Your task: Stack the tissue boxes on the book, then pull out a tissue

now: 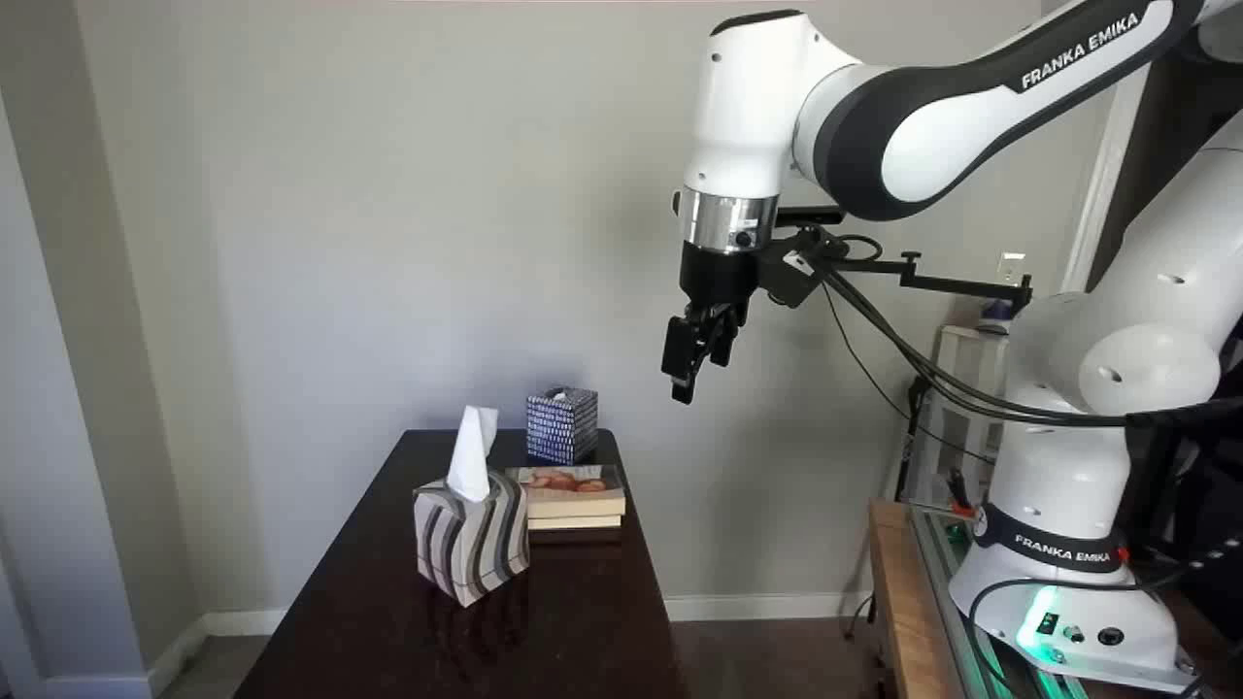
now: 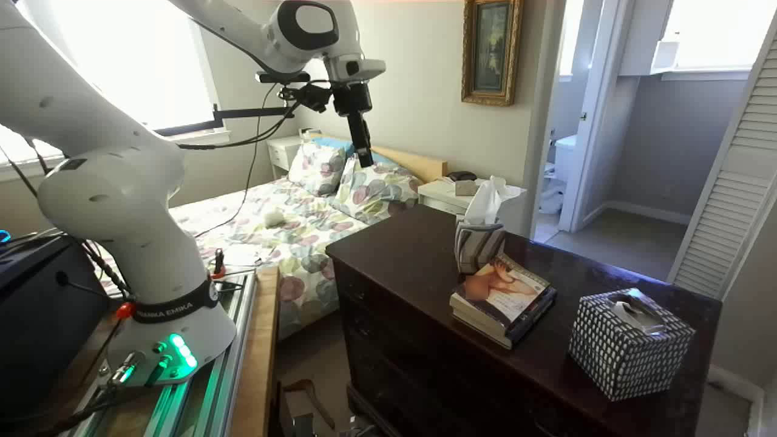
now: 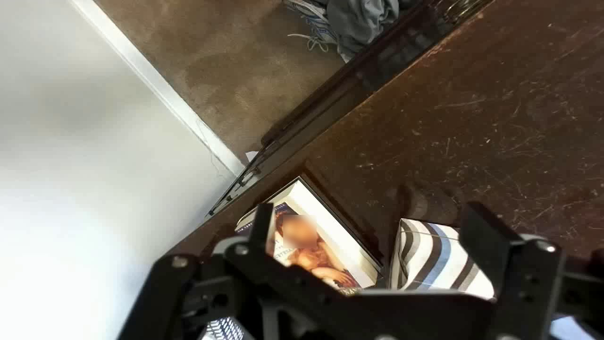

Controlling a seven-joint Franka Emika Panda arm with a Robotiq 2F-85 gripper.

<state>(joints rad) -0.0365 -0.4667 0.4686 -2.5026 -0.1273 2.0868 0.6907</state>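
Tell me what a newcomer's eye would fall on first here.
Probably the big white robot arm, dominating both exterior views, with its gripper hanging open in the air. Next, the striped tissue box on the dark dresser, with a white tissue sticking up from it. Beside it lie the stacked books, and on their other side stands the dark-and-white patterned tissue box.

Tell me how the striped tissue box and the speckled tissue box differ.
The striped box has wavy bands; the speckled box has small pale marks on a dark ground. A tall tissue rises from the striped box; the speckled box shows only a low tissue at its top. Both rest on the dark dresser, neither on the books.
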